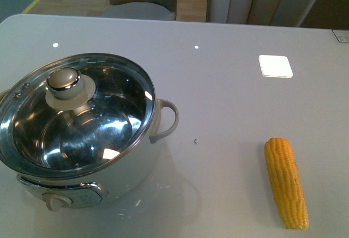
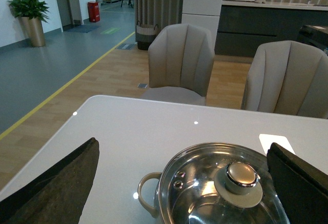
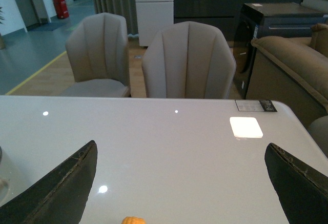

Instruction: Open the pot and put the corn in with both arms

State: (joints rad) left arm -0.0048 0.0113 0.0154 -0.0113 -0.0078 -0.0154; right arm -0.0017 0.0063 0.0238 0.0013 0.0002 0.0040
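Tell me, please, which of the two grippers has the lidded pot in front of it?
The left gripper: the pot shows between its open fingers, whereas the right gripper has the corn tip there.

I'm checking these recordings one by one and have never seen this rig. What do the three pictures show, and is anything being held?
This is a two-armed robot at a white table. The front view comes from a camera on its body, looking ahead; neither arm shows there. On the table stand the pot, its glass lid still on, and the corn, lying to its right and apart from it. The other two pictures come from cameras on the wrists. The dark wedges at their edges belong to the left tool and the right tool. Both tools are open and hold nothing. Chairs stand behind the table.
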